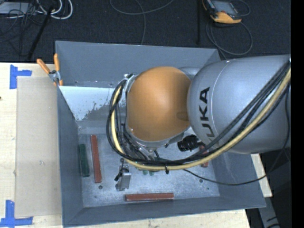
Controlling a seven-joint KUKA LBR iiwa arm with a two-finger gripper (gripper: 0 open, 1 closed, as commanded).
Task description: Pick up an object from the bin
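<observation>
The arm [237, 108] leans in from the right, its orange wrist cover [156, 103] bulging over the middle of the grey bin [71, 70], with cables looped beneath. The hand [123, 179] points down at the floor towards the front left. It is near the front reddish-brown bar [149, 196], and to the right of the left reddish-brown bar [96, 158] and the dark green bar [84, 159]. Released or clenched, I cannot tell.

The bin [142, 65] holds three sticks in plain view. Two are reddish-brown, the left brown stick [96, 158] and the bottom brown stick [149, 197], and one is a dark green stick [84, 159]. One small reddish scrap [204, 165] at the right is too hidden to sort.
</observation>
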